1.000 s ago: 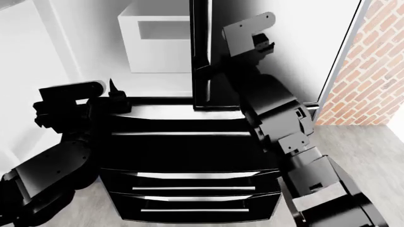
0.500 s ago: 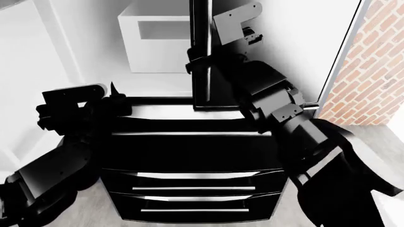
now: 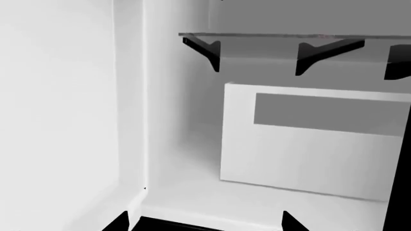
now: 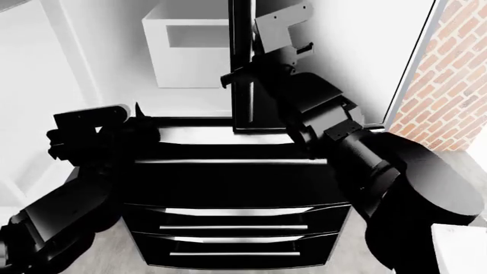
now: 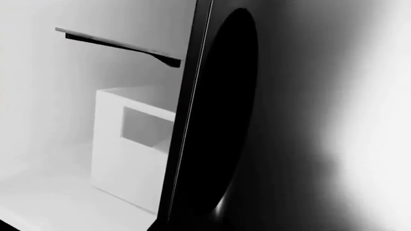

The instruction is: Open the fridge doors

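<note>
The left one of the fridge doors (image 4: 27,85) is swung wide, white inner face showing. The right door's black free edge (image 4: 240,34) stands upright at mid-view, and its glossy face (image 5: 301,120) carries a dark reflection. My right gripper (image 4: 242,75) sits at that edge (image 5: 189,96), with one finger (image 4: 228,77) poking past its left side. Its jaws are lost in black in the right wrist view. My left gripper (image 4: 141,117) hovers low at the fridge's front sill. It is open (image 3: 205,224), with only the sill between its fingertips (image 3: 119,222).
Inside the fridge stand a white bin (image 4: 186,45) (image 3: 308,139) and a glass shelf on black brackets (image 3: 270,37). Black drawer fronts with horizontal silver handles (image 4: 236,228) jut out below. A brick wall (image 4: 449,74) rises at the right.
My right arm swung left, carrying its gripper from in front of the right door's face to the door's free edge. Its elbow now fills the lower right. The left arm barely shifted.
</note>
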